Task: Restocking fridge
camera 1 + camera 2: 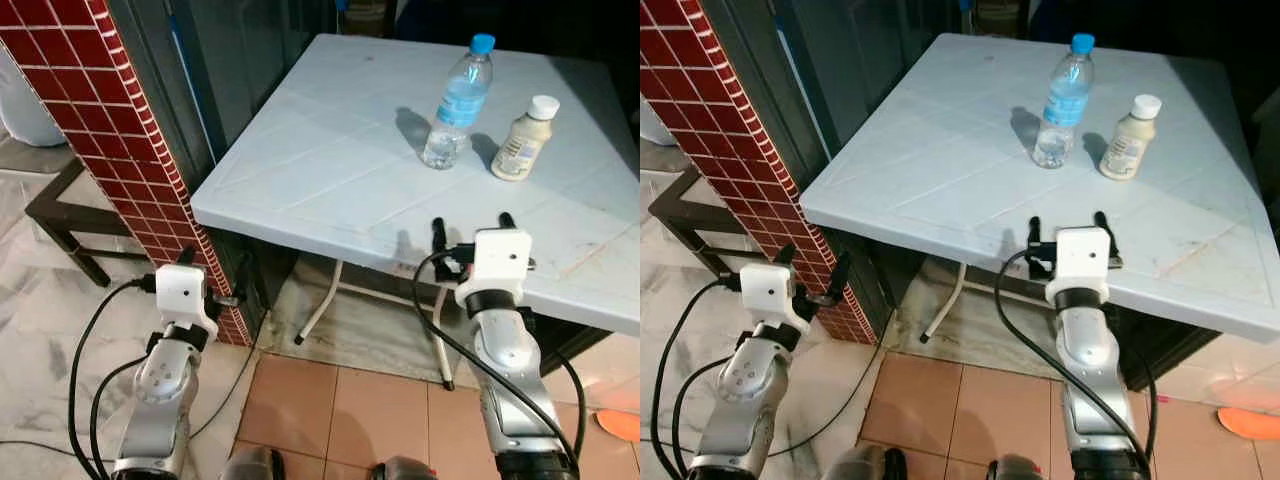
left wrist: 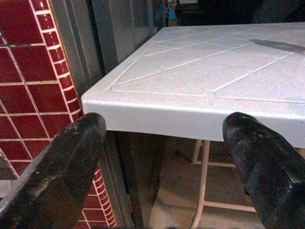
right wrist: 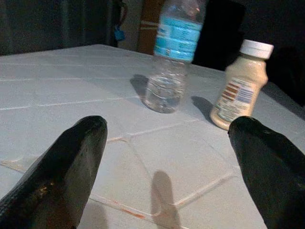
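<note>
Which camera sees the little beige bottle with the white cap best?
The right wrist view: the beige bottle is close, its label stripes visible, beyond the right gripper's open fingers. Both eye views show it small beside the water bottle.
</note>
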`<state>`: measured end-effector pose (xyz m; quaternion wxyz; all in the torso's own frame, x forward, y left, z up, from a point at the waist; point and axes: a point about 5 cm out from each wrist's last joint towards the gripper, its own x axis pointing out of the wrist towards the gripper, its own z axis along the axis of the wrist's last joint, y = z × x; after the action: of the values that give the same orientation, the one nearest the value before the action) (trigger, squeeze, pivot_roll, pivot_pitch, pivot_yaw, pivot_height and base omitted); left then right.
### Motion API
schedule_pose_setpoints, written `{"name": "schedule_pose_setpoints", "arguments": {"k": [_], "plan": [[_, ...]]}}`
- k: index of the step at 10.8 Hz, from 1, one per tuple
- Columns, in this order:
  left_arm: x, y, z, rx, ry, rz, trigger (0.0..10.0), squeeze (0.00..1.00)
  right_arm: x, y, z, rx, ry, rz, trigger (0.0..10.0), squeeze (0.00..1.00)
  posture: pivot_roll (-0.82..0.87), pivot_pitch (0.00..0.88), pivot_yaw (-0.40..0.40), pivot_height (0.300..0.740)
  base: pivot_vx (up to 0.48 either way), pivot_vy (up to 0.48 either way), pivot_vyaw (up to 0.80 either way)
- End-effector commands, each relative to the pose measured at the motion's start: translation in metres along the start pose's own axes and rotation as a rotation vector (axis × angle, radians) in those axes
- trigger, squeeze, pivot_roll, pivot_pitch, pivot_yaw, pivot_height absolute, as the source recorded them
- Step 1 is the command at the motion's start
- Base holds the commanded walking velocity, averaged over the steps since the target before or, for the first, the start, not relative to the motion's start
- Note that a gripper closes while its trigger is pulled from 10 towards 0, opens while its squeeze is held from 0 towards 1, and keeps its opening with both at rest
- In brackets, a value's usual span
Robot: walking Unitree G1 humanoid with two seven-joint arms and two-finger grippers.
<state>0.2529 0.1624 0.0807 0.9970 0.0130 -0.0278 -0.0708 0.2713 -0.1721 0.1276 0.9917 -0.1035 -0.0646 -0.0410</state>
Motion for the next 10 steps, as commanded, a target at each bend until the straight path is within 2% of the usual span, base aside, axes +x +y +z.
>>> {"name": "schedule_pose_setpoints", "arguments": {"k": [1, 3, 6, 7, 10], "plan": [[-0.001, -0.001, 0.0, 0.003, -0.001, 0.009, 10.0, 0.0, 0.004, -0.001, 0.002, -0.068, -0.033, -0.008, 10.0, 0.0, -0.02, 0.0, 0.03, 0.74, 0.0, 0.0, 0.0], [0.002, 0.002, 0.001, 0.002, -0.015, 0.04, 10.0, 0.0, 0.006, -0.004, -0.005, 0.017, 0.049, 0.014, 10.0, 0.0, -0.01, 0.0, -0.004, 0.74, 0.0, 0.0, 0.0], [0.004, 0.002, 0.002, -0.004, -0.021, 0.056, 10.0, 0.0, 0.012, 0.002, 0.006, 0.021, -0.012, 0.065, 10.0, 0.0, -0.01, 0.0, -0.017, 0.74, 0.0, 0.0, 0.0], [0.005, 0.001, 0.005, -0.008, -0.04, 0.036, 10.0, 0.0, 0.014, 0.002, 0.011, 0.073, -0.029, 0.061, 10.0, 0.0, -0.02, 0.0, 0.004, 0.74, 0.0, 0.0, 0.0], [0.007, 0.0, 0.008, -0.006, -0.052, -0.008, 10.0, 0.0, 0.012, 0.002, 0.01, 0.094, -0.033, 0.032, 10.0, 0.0, -0.04, 0.0, 0.037, 0.74, 0.0, 0.0, -0.67]]}}
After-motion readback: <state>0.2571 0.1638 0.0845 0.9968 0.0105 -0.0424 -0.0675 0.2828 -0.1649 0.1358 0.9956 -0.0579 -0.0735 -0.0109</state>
